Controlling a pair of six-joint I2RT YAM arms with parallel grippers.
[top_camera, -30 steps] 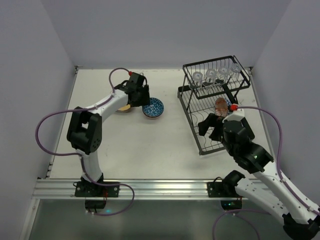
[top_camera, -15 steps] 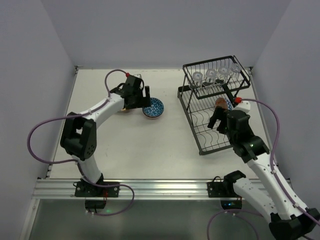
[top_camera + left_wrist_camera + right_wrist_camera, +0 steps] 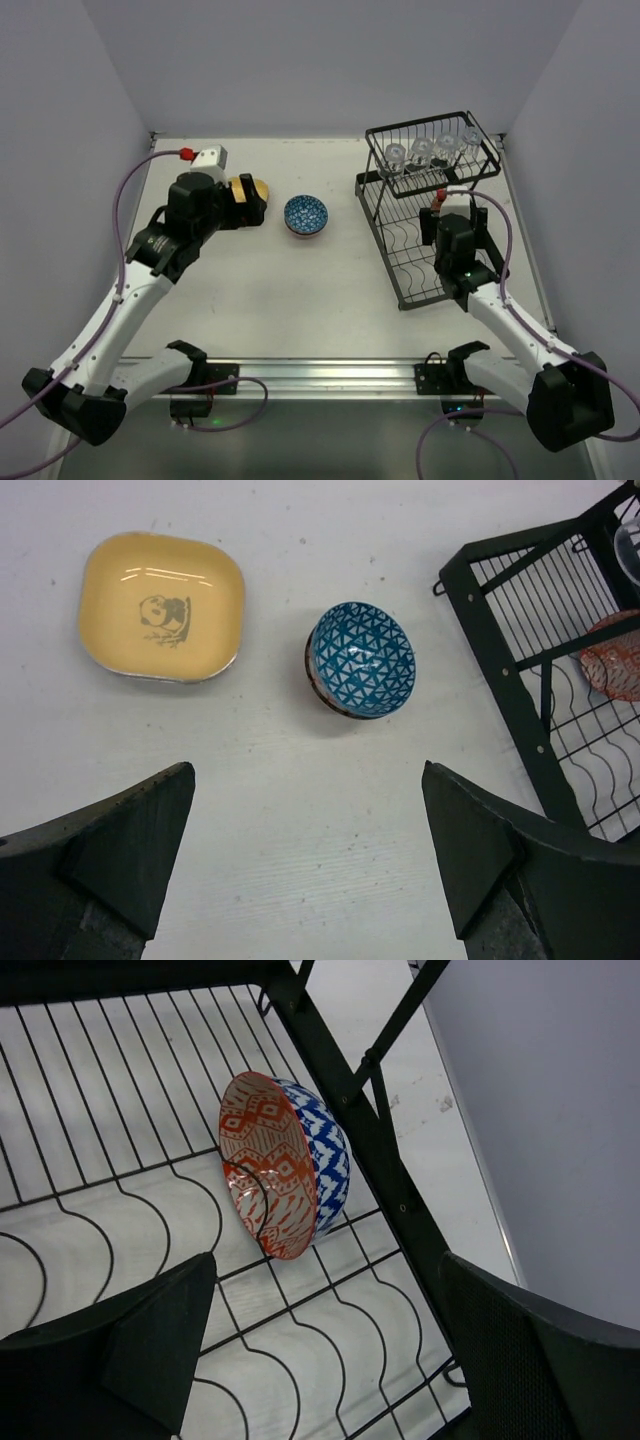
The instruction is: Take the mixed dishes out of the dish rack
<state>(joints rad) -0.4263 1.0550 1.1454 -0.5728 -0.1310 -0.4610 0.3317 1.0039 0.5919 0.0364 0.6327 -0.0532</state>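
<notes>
The black wire dish rack [image 3: 383, 245] stands at the right. Several clear glasses [image 3: 430, 152] sit on its upper shelf. On its lower tray a bowl, reddish-orange inside and blue-and-white outside, stands on edge. My right gripper [image 3: 325, 1345] hovers open just short of that bowl, holding nothing. On the table lie a blue patterned bowl [image 3: 362, 660] and a yellow rounded-square plate [image 3: 160, 605]. My left gripper [image 3: 310, 850] is open and empty above bare table, nearer than both; in the top view it [image 3: 246, 203] partly covers the plate.
The rack's left frame [image 3: 500, 680] runs close to the right of the blue bowl [image 3: 305, 215]. A grey wall rises just beyond the rack's right side [image 3: 540, 1110]. The right arm's wrist [image 3: 455, 240] hangs over the lower tray.
My left gripper has opened fully and drawn back to the left, away from the blue bowl, which stays on the table. The right gripper has moved further along the rack toward the standing bowl.
</notes>
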